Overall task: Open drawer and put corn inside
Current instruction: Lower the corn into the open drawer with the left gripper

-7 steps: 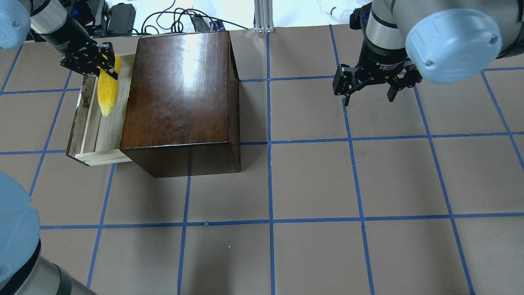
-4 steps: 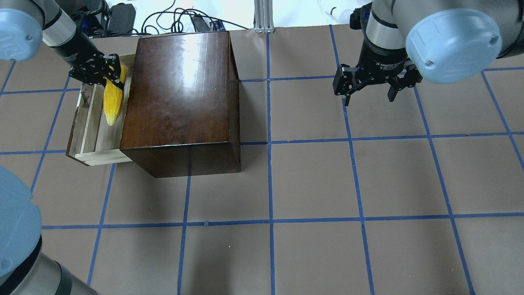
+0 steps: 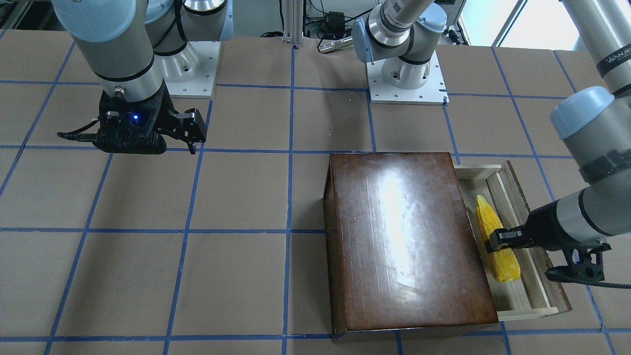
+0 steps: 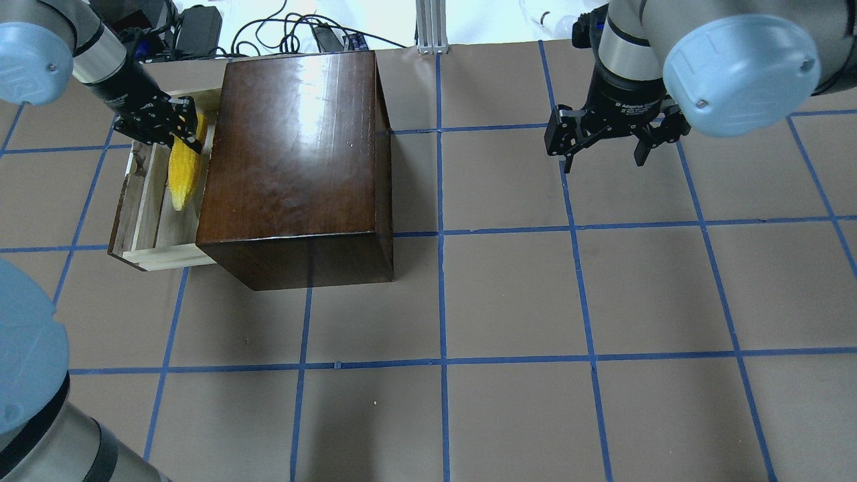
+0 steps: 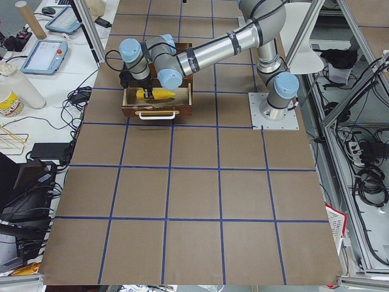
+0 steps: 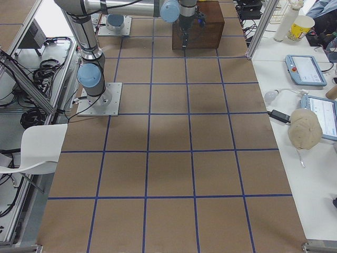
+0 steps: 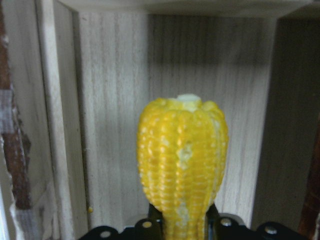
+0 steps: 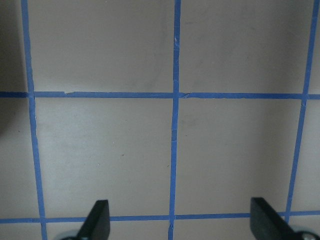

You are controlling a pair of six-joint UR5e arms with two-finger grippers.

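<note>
The left pincer (image 3: 499,238) holds the corn (image 3: 506,266) tight, low inside the open drawer (image 3: 530,295) right under it, so next it should let go and lift away; the right pincer (image 4: 602,159) hangs wide open

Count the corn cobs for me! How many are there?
1. The corn is in the open drawer beside the brown box, held by the left end effector. More could hide inside the box.
</note>
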